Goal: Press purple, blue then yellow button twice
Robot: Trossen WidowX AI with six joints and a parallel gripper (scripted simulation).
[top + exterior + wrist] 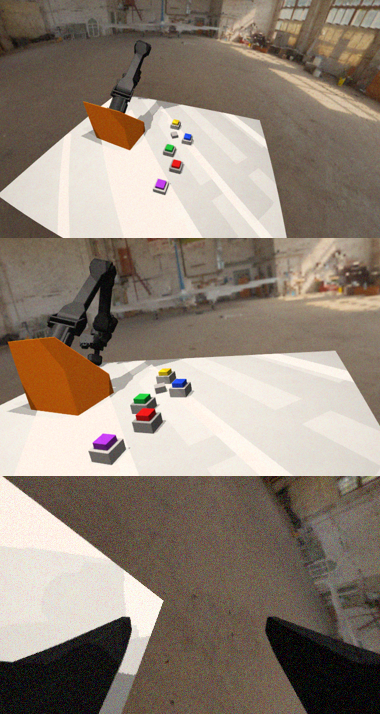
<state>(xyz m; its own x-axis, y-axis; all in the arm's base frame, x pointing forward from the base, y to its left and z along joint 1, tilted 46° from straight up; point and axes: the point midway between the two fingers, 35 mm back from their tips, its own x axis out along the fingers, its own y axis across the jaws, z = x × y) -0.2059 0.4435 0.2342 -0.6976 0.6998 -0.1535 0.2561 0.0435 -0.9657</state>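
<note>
The purple button (160,184) (104,441) is nearest the cameras. The blue button (187,137) (179,383) is further back, to the right. The yellow button (175,122) (164,371) is furthest back. All three caps stand raised on grey bases. My gripper (198,623) is open and empty in the wrist view, with a table corner and the floor beyond its fingers. In the exterior view it hangs low beside the arm's base, behind the orange panel and well left of the yellow button. In the top view the arm hides it.
A green button (169,148) (142,398) and a red button (176,163) (145,414) stand between purple and blue. A small grey block (174,134) (160,388) lies between yellow, blue and green. A tall orange panel (112,126) (47,372) stands at the left, in front of the arm's base.
</note>
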